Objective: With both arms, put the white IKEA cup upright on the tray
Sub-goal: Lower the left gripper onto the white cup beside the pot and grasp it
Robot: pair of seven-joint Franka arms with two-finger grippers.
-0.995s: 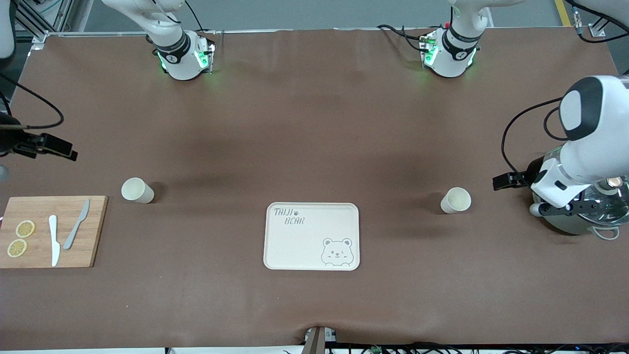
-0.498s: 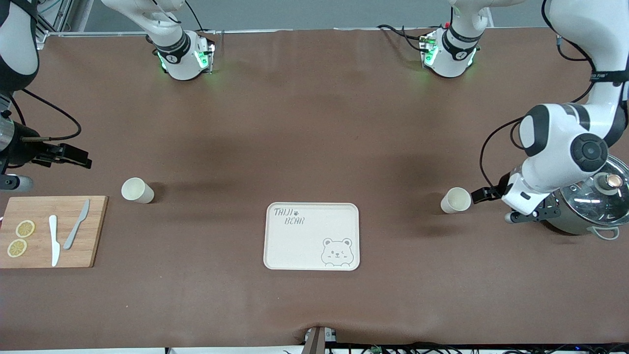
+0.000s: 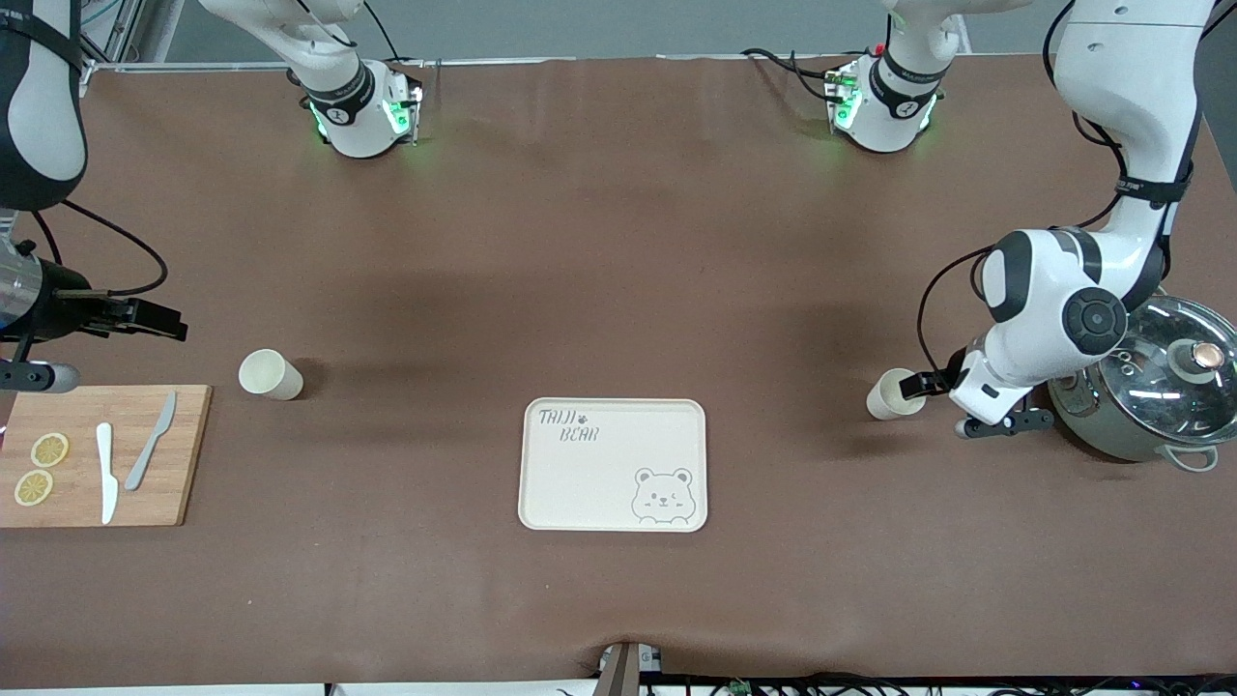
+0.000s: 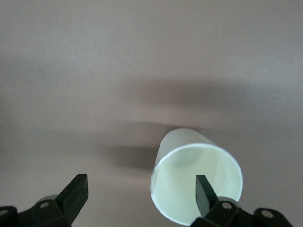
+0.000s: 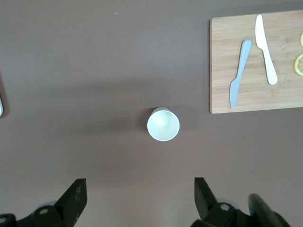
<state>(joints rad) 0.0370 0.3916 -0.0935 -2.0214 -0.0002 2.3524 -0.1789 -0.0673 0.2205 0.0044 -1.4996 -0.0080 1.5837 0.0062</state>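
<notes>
The cream tray with the bear drawing lies mid-table, bare. One white cup stands near the left arm's end, mouth up. My left gripper is open over this cup's edge: one finger is over the mouth, the other is over bare table. A second white cup stands near the right arm's end and also shows in the right wrist view. My right gripper is open and empty, high over the table beside it, as its wrist view shows.
A wooden cutting board with two knives and lemon slices lies at the right arm's end and also shows in the right wrist view. A steel pot with a glass lid stands at the left arm's end, close to the left arm.
The left arm has swung in from the pot toward its cup, and the gripper now reaches the rim. The right gripper has moved slightly toward the other cup. Cups and tray have not moved.
</notes>
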